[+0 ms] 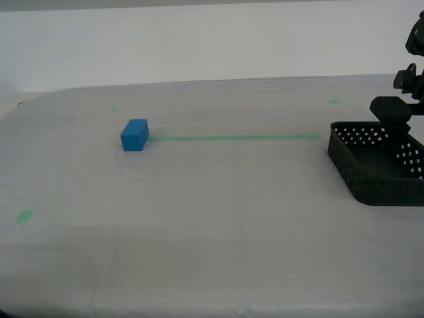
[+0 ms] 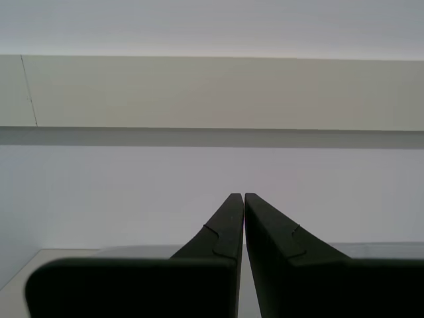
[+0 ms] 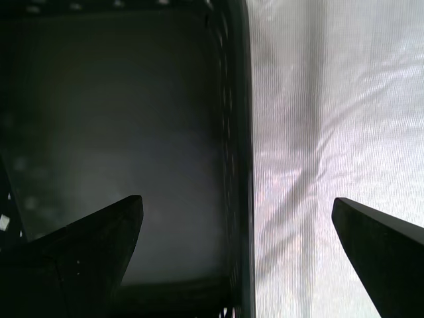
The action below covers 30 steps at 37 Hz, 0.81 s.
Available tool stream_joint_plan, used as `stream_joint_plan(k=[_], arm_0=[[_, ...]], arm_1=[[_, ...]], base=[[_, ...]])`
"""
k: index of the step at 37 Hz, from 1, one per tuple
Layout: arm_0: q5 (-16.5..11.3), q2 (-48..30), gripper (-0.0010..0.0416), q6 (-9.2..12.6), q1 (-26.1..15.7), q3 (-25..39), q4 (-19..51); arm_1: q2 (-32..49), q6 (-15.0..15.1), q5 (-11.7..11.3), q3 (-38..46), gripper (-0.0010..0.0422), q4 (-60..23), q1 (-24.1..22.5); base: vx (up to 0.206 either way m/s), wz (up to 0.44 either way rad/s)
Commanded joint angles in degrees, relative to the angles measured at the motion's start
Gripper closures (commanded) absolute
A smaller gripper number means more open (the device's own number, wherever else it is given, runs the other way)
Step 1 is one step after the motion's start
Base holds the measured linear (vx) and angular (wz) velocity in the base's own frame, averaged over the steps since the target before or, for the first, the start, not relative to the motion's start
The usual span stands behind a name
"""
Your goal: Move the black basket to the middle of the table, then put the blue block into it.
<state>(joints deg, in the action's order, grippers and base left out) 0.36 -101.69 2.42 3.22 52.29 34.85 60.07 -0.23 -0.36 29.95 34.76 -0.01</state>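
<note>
The black basket [image 1: 371, 179] stands on the table [image 1: 218, 218] at the exterior view's right edge, partly cut off. The blue block [image 1: 134, 134] lies far from it, left of centre, at the end of a green tape line [image 1: 232, 138]. My first gripper [image 1: 392, 119] is over the basket's far wall. In the first wrist view it [image 3: 237, 201] is open and straddles the basket wall [image 3: 235, 132], with one finger over the basket floor and one over the cloth [image 3: 318, 132]. My second gripper [image 2: 244, 195] is shut, empty, and faces a pale wall.
Small green tape bits lie at the left front [image 1: 24, 216], at the far left [image 1: 112, 108] and at the far right [image 1: 334, 101]. A white wall runs behind the table. The second gripper does not show in the exterior view.
</note>
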Motion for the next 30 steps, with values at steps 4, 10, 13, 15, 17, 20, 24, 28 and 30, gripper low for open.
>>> stream_joint_plan(k=[4, 10, 13, 15, 17, 20, 24, 28, 30], arm_0=[[-0.11, -2.25, 0.0006, 0.2, 0.0, 0.96, -0.81], [-0.11, -4.35, 0.0006, 0.22, -0.22, 1.81, -1.27], [-0.11, -4.57, 0.0006, 0.33, -0.26, 1.77, -1.66], [-0.11, -4.72, 0.0006, 0.33, -0.28, 1.77, -1.84], [-0.09, -4.87, 0.0009, 0.33, -0.28, 1.75, -1.99], [-0.04, -4.87, 0.0017, 0.33, -0.28, 1.7, -2.25], [0.02, -4.85, 0.0035, 0.39, -0.28, 1.64, -2.49], [0.02, -4.85, 0.0057, 0.44, -0.28, 1.33, -2.93], [0.02, -4.85, 0.0069, 0.44, -0.31, 1.2, -2.89]], arm_1=[[-0.02, 0.07, -0.02, 0.0, 0.0412, 0.2, -0.02], [-0.02, 0.07, -0.04, 0.02, 0.0412, 0.2, -0.02], [-0.02, 0.09, -0.04, 0.02, 0.0412, 0.17, -0.02], [-0.02, 0.07, -0.04, 0.02, 0.0412, 0.15, 0.0], [-0.02, 0.09, -0.04, 0.02, 0.0412, 0.13, -0.02], [-0.02, 0.09, -0.04, 0.04, 0.0412, 0.13, -0.02], [-0.02, 0.09, -0.04, 0.02, 0.0412, 0.11, -0.02], [-0.02, 0.09, -0.04, 0.02, 0.0412, 0.11, -0.02], [-0.02, 0.07, -0.04, 0.02, 0.0412, 0.11, 0.0]], base=[[0.0, 0.0], [0.0, 0.0], [0.0, 0.0], [0.0, 0.0], [0.0, 0.0], [0.0, 0.0], [0.0, 0.0], [0.0, 0.0], [0.0, 0.0]])
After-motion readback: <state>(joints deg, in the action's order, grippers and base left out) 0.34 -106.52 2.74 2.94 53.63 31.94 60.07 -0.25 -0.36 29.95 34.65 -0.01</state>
